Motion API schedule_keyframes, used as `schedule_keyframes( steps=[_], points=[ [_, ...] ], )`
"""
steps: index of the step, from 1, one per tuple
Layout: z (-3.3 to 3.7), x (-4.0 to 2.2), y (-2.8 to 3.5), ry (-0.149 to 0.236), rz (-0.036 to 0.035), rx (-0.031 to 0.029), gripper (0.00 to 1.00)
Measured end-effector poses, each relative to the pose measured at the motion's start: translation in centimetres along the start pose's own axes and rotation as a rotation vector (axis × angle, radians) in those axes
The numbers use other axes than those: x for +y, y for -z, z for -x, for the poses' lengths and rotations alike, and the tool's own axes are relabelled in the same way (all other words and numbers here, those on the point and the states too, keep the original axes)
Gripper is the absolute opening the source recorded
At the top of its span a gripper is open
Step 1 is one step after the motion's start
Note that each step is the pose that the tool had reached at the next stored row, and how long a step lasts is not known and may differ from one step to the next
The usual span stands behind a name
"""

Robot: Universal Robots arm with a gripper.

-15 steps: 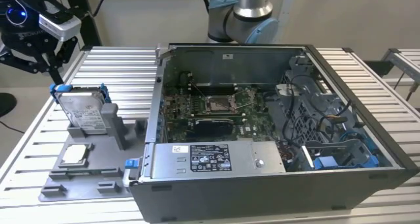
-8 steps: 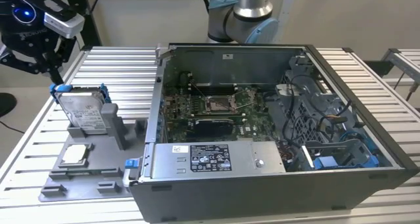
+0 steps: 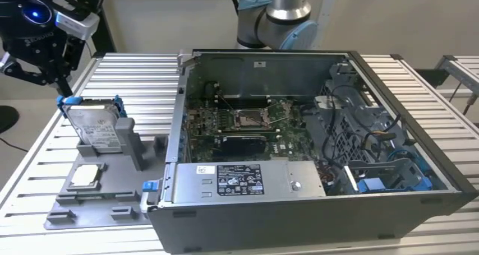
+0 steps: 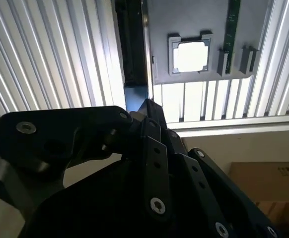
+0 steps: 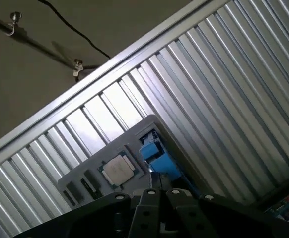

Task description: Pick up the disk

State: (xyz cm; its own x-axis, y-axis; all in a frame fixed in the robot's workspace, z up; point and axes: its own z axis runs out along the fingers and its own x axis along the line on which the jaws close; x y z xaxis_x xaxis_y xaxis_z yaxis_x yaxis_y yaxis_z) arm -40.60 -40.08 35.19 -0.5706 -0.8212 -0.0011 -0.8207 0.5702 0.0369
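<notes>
The disk [image 3: 95,125] stands upright in a slot of the grey holder tray [image 3: 90,202] at the exterior view's left, silver with a white label and a blue carrier frame. My black gripper [image 3: 64,90] hangs just above the disk's upper corner, its tip close to the blue carrier. In the first wrist view the blue carrier [image 5: 157,158] lies just beyond the gripper [image 5: 159,184]. In the second wrist view the disk [image 4: 134,95] appears edge-on as a dark slab in front of the gripper [image 4: 147,106].
A small square CPU chip [image 3: 84,175] lies flat in the tray in front of the disk. An open computer case [image 3: 299,154] fills the middle of the ribbed metal table [image 3: 127,70], with a grey power-supply box [image 3: 243,179] at its front. The arm's base [image 3: 281,19] stands behind the case.
</notes>
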Motion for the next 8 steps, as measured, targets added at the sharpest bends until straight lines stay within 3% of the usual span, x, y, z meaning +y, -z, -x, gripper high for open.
schedule_keyframes(
  steps=[8],
  points=[
    [0.00, 0.00, -0.04, 0.144, -0.0021, 0.0038, 0.00]
  ],
)
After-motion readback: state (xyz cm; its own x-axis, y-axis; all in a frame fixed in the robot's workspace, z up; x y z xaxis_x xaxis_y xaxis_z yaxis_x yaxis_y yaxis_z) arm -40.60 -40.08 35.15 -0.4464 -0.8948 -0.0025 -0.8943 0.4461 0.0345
